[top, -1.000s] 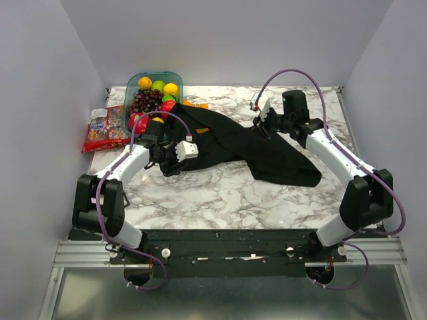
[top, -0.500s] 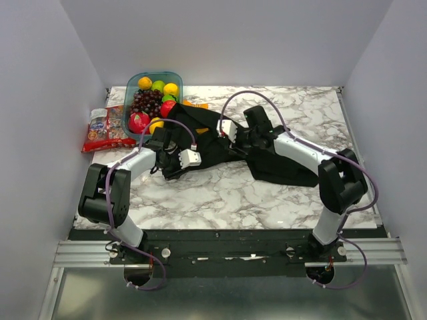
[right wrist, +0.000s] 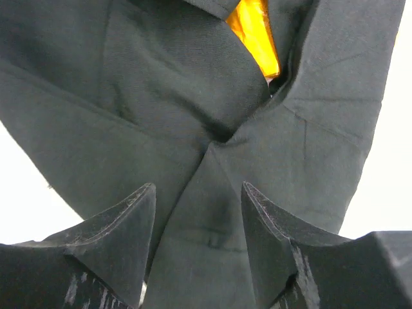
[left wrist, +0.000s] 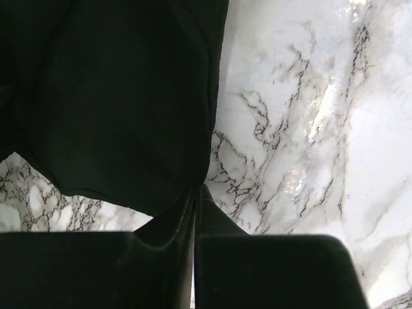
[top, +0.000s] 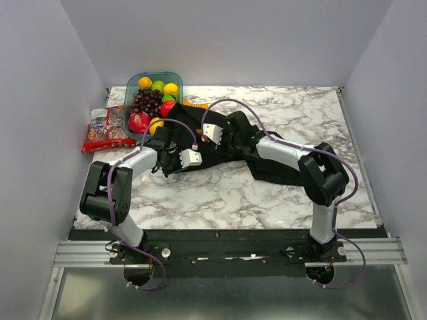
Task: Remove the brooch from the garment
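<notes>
Black garment (left wrist: 116, 96) folds, left tool (left wrist: 194, 205) pinching its edge, right tool (right wrist: 198, 192) spread, orange object (right wrist: 254, 35) mostly hidden

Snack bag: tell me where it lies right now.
In the top view the snack bag lies at the table's far left edge, just left of the fruit tub, away from the black shirt.

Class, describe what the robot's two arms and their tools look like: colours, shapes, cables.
The left arm and right arm have white links between chunky black joints, each trailed by a looping purple cable. A small white block sits at each wrist. The left tool and right tool have black wedge-shaped fingers; the right one's show pale scuffs.
</notes>
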Robot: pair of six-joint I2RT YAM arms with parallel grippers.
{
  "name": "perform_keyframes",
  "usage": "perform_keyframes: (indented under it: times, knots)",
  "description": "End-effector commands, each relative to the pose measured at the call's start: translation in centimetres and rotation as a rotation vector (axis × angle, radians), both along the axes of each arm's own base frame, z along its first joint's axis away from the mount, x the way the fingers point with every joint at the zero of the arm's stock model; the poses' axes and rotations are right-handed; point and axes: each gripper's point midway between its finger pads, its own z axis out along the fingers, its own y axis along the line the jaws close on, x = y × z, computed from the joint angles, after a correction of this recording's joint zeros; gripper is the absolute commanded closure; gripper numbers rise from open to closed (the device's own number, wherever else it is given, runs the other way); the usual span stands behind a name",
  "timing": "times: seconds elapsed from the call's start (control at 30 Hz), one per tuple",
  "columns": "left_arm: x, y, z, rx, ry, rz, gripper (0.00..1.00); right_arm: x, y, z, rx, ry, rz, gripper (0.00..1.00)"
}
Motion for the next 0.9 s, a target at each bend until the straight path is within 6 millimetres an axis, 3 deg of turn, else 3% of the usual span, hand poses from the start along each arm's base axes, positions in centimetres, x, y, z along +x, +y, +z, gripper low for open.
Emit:
perform_keyframes:
  times: [0.0, 0.27, 0.37, 0.4, 0.5, 0.63, 0.7, 0.77, 0.8, 0.87]
  knots:
    - [-0.7, 0.3, -0.8, 0.03, 0.059, -0.011, 0.95, 1.9, 0.2, 0.7, -0.025, -0.094, -0.038, 0.37]
    - [0.0, -0.1, 0.0, 0.016, 0.062, 0.001, 1.0, 2.9, -1.8, -0.1, -0.123, -0.157, -0.087, 0.41]
    - [-0.2, -0.1, 0.0, 0.017, 0.07, -0.001, 1.0, 4.0, -3.3, 0.9, -0.158, -0.206, -0.148, 0.54]
    - [-0.3, -0.1, 0.0, 0.017, 0.073, 0.001, 1.0, 4.1, -3.5, 1.1, -0.161, -0.213, -0.156, 0.69]
    - [-0.2, -0.1, 0.3, 0.013, 0.073, 0.007, 1.0, 4.5, -4.1, 2.3, -0.161, -0.242, -0.161, 0.99]
    - [0.3, -0.5, 1.4, -0.007, 0.062, 0.028, 1.0, 4.8, -4.6, 5.7, -0.092, -0.24, -0.177, 0.99]
    - [0.5, -0.6, 2.7, -0.021, 0.045, 0.039, 1.0, 5.0, -6.5, 8.2, -0.042, -0.205, -0.238, 0.99]
    - [1.7, -0.8, 5.4, -0.055, -0.011, 0.07, 1.0, 5.5, -7.9, 11.9, 0.038, -0.188, -0.289, 0.99]
    - [2.2, -0.9, 6.6, -0.073, -0.038, 0.083, 1.0, 6.5, -10.3, 13.1, 0.058, -0.183, -0.344, 0.99]
    - [3.9, -0.9, 10.4, -0.119, -0.12, 0.131, 1.0, 7.3, -12.7, 16.5, 0.112, -0.183, -0.391, 0.99]
